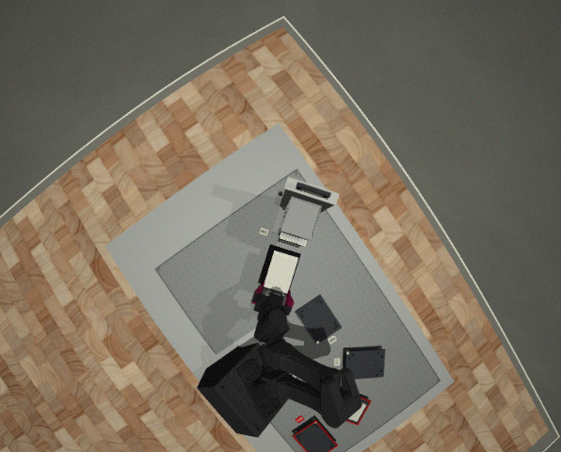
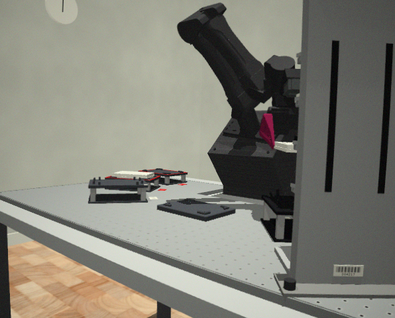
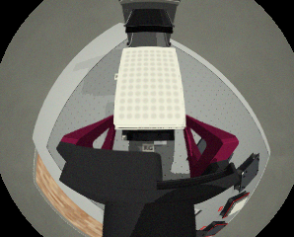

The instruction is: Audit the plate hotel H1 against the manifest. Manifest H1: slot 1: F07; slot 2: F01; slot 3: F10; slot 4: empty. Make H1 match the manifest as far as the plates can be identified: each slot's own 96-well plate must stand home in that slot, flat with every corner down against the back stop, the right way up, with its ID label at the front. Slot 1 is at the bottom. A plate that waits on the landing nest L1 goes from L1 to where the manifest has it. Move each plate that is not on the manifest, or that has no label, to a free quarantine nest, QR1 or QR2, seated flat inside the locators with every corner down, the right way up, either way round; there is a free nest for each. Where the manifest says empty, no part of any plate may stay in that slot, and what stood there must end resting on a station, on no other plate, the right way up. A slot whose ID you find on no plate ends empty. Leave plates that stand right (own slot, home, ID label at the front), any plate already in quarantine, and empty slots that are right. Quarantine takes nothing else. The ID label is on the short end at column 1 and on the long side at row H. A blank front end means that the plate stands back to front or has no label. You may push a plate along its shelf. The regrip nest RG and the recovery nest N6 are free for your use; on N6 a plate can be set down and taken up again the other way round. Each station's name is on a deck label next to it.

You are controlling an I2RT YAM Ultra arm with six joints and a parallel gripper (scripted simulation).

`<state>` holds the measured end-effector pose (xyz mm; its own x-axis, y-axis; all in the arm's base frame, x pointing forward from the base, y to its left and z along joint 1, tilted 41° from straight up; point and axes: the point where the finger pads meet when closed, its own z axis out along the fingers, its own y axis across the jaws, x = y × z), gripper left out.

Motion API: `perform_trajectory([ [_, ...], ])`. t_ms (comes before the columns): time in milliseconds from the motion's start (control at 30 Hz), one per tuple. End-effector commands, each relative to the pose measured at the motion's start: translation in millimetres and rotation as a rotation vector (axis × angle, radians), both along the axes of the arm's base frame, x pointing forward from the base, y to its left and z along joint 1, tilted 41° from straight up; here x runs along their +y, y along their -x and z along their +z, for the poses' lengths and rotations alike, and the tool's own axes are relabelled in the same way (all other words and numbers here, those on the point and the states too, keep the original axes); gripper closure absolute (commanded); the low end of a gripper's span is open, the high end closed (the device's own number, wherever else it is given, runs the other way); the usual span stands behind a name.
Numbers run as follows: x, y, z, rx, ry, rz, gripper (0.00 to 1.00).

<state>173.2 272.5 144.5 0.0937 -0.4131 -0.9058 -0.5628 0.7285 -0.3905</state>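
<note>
1 arm, 1 gripper (image 3: 150, 133), 2 white plates in view. Jaws stand wide, clamped on 1 plate (image 1: 280, 269), held above the deck in front of hotel H1 (image 1: 328, 195). Exterior and wrist views show the 2nd plate (image 2: 135, 173) whole, on a red-edged nest (image 2: 112, 177).

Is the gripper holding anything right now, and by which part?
Yes: the gripper holds the white well plate by its near short end, one finger on each long side.
</note>
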Motion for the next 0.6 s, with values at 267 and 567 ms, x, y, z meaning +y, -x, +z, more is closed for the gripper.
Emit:
perform_trajectory([
  [267,3.5,-1.2,1.6,-0.003,-0.022,0.012,0.14],
  [567,3.8,-3.4,-1.1,-0.003,-0.022,0.012,0.14],
])
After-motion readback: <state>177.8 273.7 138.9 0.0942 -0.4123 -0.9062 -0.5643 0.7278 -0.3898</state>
